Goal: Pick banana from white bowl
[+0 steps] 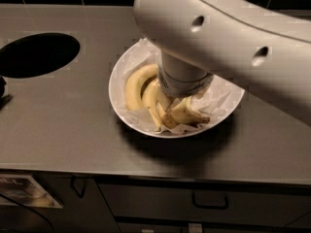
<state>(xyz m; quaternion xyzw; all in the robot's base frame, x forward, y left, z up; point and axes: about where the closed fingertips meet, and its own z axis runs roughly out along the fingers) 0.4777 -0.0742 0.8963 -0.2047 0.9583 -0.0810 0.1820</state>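
The white bowl [121,76] stands in the middle of the dark countertop, lined with white paper. A bunch of yellow bananas [141,89] lies in its left and middle part, with the stem ends pointing toward the bowl's front. My gripper [171,107] reaches straight down into the bowl from under the large white arm [218,38] and sits on or among the bananas near the bunch's stem. The arm and the grey wrist cylinder [183,79] hide most of the gripper and the back of the bowl.
A dark round hole [38,55] is cut in the countertop at the left. A small dark object [3,95] shows at the left edge. Cabinet fronts with handles [210,201] run below the counter's front edge. Dark tiles line the back wall.
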